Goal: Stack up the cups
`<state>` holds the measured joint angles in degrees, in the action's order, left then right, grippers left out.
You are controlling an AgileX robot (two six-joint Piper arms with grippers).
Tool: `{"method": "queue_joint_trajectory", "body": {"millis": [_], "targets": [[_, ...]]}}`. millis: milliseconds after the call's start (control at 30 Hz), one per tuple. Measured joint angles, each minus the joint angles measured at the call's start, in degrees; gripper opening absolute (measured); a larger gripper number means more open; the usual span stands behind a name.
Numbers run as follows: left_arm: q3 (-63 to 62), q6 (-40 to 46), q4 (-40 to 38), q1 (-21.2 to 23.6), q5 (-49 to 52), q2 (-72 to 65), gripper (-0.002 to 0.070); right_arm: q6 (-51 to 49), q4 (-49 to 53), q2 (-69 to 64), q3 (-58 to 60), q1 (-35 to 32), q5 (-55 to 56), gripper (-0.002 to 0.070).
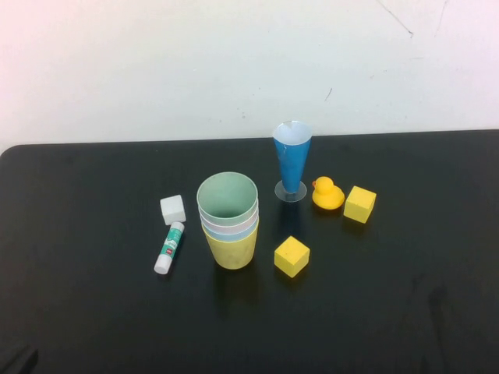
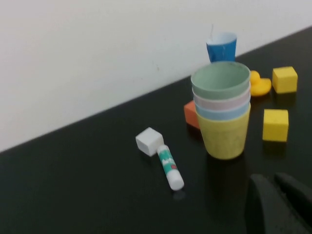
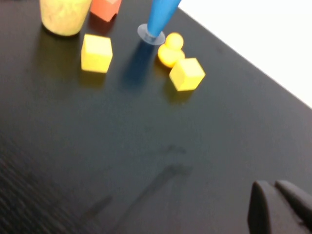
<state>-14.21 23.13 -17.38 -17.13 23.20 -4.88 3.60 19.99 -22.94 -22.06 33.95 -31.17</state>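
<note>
The four cups stand nested in one upright stack [image 1: 228,222] at the table's middle. The yellow cup [image 1: 231,251] is at the bottom, then light blue, then pale pink, with the pale green cup [image 1: 227,195] on top. The stack also shows in the left wrist view [image 2: 222,114], and its yellow base shows in the right wrist view [image 3: 63,17]. My left gripper [image 2: 273,179] is shut and empty, on the near side of the stack and apart from it. My right gripper [image 3: 273,184] is shut and empty, far from the stack over bare table. Only the left gripper shows in the high view.
A tall blue cone glass [image 1: 292,160] stands behind the stack, with a yellow duck [image 1: 327,194] and a yellow cube [image 1: 359,204] to its right. Another yellow cube [image 1: 291,256] lies right of the stack. A white cube [image 1: 173,209] and a glue stick [image 1: 169,248] lie left. An orange block [image 2: 191,113] sits behind the stack.
</note>
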Motion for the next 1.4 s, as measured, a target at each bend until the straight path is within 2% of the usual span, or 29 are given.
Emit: {"method": "queue_joint_trajectory", "body": {"millis": [400,833,1000,1200,1400], "targets": [[0.0,0.0,0.0,0.0,5.8,0.0,-0.0001,-0.7,-0.2,1.5,3.0,0.0,-3.1,-0.0001],[3.3,0.0,0.6,0.5,6.2,1.4,-0.0001,-0.8,-0.2,1.5,3.0,0.0,-3.4,-0.0001],[6.2,-4.7,7.6,6.5,0.5,5.2,-0.0001,-0.8,-0.2,1.5,3.0,0.0,-3.5,-0.0001],[13.2,-14.7,8.9,15.5,-8.4,5.7,-0.0001,-0.8,-0.3,1.5,3.0,0.0,-3.5,-0.0001],[15.3,-18.9,9.9,17.0,-5.6,5.7,-0.0001,-0.8,-0.4,1.5,3.0,0.0,-3.6,-0.0001]]}}
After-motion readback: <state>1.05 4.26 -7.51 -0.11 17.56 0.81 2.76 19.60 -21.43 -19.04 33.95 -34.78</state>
